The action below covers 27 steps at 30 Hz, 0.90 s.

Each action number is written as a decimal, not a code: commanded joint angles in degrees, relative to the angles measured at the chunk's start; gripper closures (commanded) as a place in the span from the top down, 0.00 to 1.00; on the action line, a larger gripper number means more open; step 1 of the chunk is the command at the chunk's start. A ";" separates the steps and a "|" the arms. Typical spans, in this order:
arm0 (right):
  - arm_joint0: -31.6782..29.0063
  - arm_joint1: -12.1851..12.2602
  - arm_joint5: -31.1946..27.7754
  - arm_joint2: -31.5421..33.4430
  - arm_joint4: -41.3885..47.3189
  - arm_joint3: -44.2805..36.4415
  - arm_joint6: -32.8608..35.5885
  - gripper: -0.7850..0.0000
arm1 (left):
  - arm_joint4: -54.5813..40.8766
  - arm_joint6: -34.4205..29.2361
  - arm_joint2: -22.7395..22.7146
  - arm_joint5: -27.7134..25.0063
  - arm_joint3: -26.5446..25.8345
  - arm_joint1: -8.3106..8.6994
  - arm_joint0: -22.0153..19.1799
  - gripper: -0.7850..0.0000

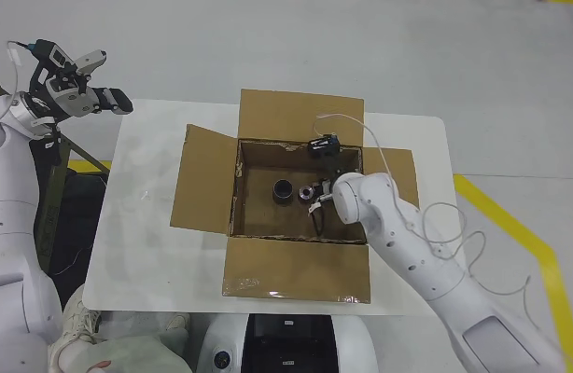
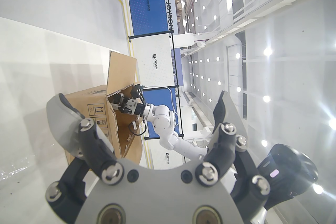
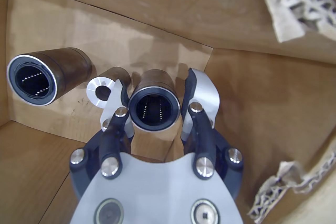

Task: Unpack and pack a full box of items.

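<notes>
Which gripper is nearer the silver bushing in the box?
Right. The right gripper is down inside the box, beside the silver bushing; the left gripper is at the table's corner, outside the box.

The top view looked straight down from above the arms, far enough off to take in nearly the whole table (image 1: 137, 233), with the open box (image 1: 300, 112) at mid-frame. The left wrist view sat behind the left gripper (image 2: 141, 99), which the top view placed at its upper left. It faced across the table toward the box's outer wall and up to the hall ceiling, from some way off. The right wrist view sat behind the right gripper (image 3: 155, 82), down inside the box, very near its floor and inner walls. All three views shared the box. The top and right wrist views shared its floor and a cylinder (image 3: 39, 78). The top and left wrist views shared the right arm (image 2: 168, 120).
</notes>
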 commanded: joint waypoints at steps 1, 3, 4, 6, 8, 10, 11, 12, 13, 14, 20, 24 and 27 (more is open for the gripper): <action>0.10 -0.19 0.07 -0.01 -0.12 0.35 0.17 0.57 | 0.00 0.00 0.00 0.00 0.00 0.00 0.00 1.00; 0.20 -0.40 0.05 0.04 -0.05 0.61 0.30 0.56 | 0.00 0.00 0.00 0.00 0.00 0.00 0.00 1.00; 0.23 -0.49 0.02 0.14 0.09 0.77 0.33 0.48 | 0.00 0.00 0.00 0.00 0.00 0.00 0.00 1.00; 0.28 -0.66 0.04 0.48 0.41 1.04 0.29 0.13 | 0.00 0.00 0.00 0.00 0.00 0.00 0.00 1.00; 0.28 -0.79 -0.07 0.85 0.67 1.11 0.34 0.00 | 0.00 0.00 0.00 0.00 0.00 0.00 0.00 1.00; 0.16 -0.85 -0.15 1.25 0.61 0.83 0.39 0.00 | 0.00 0.00 0.00 0.00 0.00 0.00 0.00 1.00; 0.01 -0.86 -0.25 1.44 0.54 0.58 0.44 0.00 | 0.00 0.00 0.00 0.00 0.00 0.00 0.00 1.00; -0.15 -0.86 -0.23 1.67 0.35 0.33 0.45 0.00 | 0.00 0.00 0.00 0.00 0.00 0.00 0.00 1.00; -0.34 -0.85 -0.17 1.90 0.13 0.03 0.47 0.00 | 0.00 0.00 0.00 0.00 0.00 0.00 0.00 1.00; -0.53 -0.83 -0.20 2.10 -0.14 -0.33 0.49 0.00 | 0.00 0.00 0.00 0.00 0.00 0.00 0.00 1.00; -1.49 -0.82 0.38 3.34 -2.11 -1.69 0.05 0.00 | 0.00 0.00 0.00 0.00 0.00 0.00 0.00 1.00; -1.47 -1.15 0.48 3.42 -2.47 -1.57 -0.58 0.00 | 0.00 0.00 0.00 0.00 0.00 0.00 0.00 1.00; -1.08 -1.59 0.83 3.06 -2.53 -0.62 -1.13 0.00 | 0.00 0.00 0.00 0.00 0.00 0.00 0.00 1.00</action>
